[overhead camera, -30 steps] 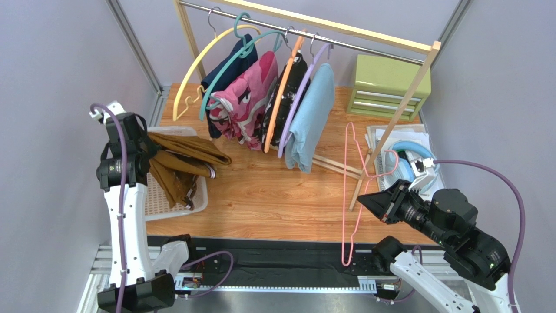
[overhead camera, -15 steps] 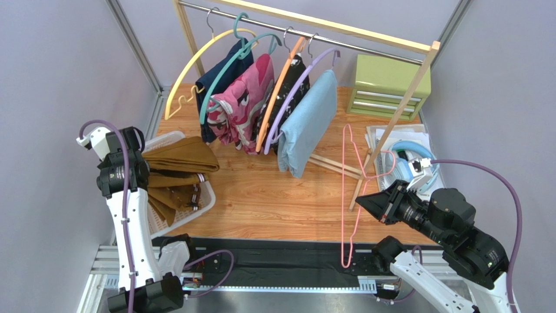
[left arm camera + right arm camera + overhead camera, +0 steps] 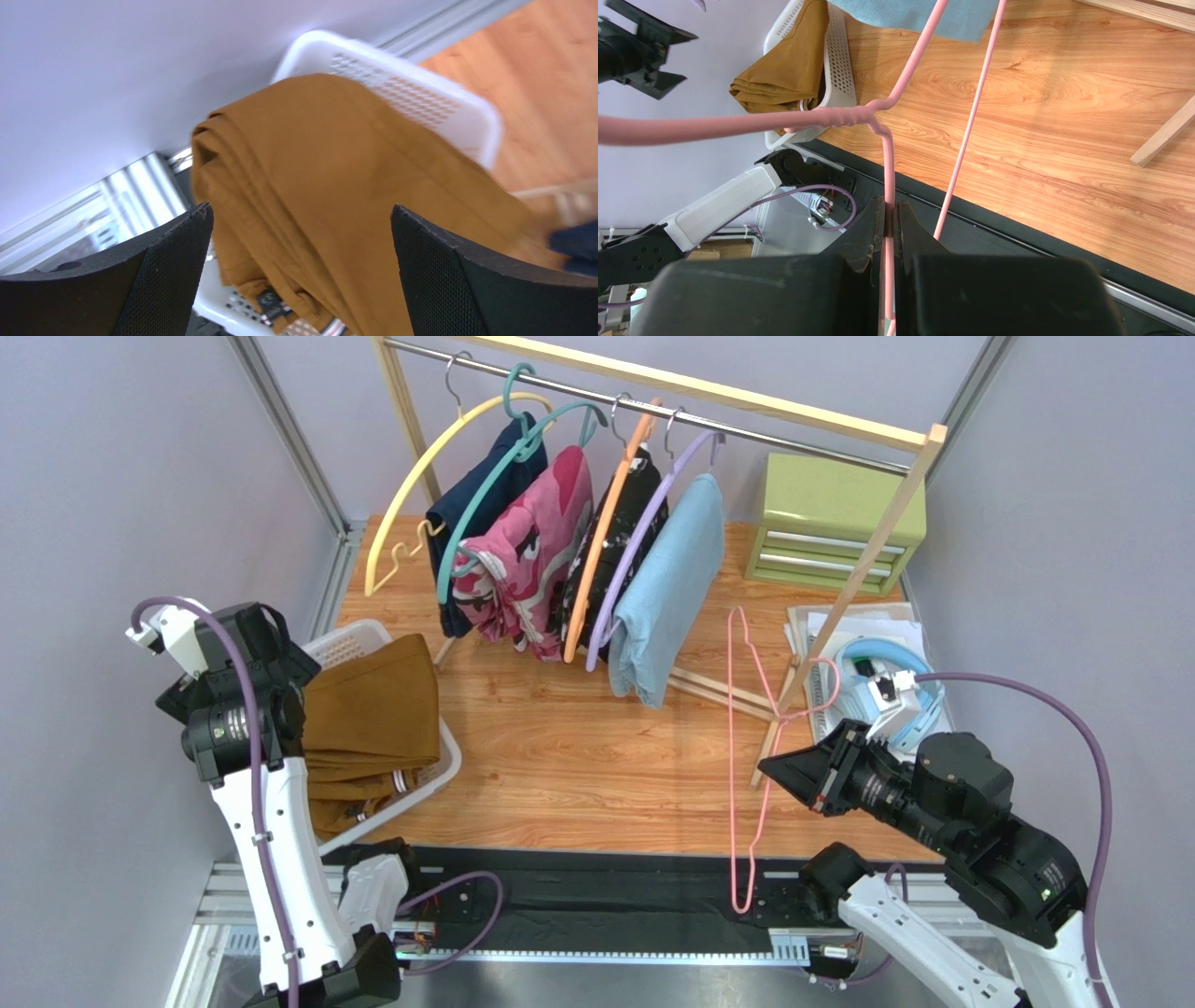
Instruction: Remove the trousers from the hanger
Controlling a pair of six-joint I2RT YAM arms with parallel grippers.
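The mustard-brown trousers [image 3: 372, 721] lie folded in and over the white basket [image 3: 446, 756] at the left, free of the hanger. My left gripper [image 3: 292, 661] hovers just left of them. In the left wrist view it [image 3: 300, 210] is open wide, with the trousers [image 3: 337, 161] below and nothing between its fingers. My right gripper [image 3: 769, 763] is shut on the thin pink hanger [image 3: 734, 756], which stands upright and bare at the table's front right. The right wrist view shows the hanger's wire [image 3: 889, 161] pinched between the jaws of the right gripper [image 3: 889, 210].
A wooden rack [image 3: 842, 616] crosses the back, with several hangers carrying a pink patterned garment [image 3: 526, 546] and a light blue one [image 3: 666, 595]. A green drawer box [image 3: 835, 518] and some white papers [image 3: 877, 679] sit at the right.
My left gripper opened and let go of the trousers, which dropped flat over the basket. The left arm drew back toward the left. The right gripper kept its hold on the hanger.
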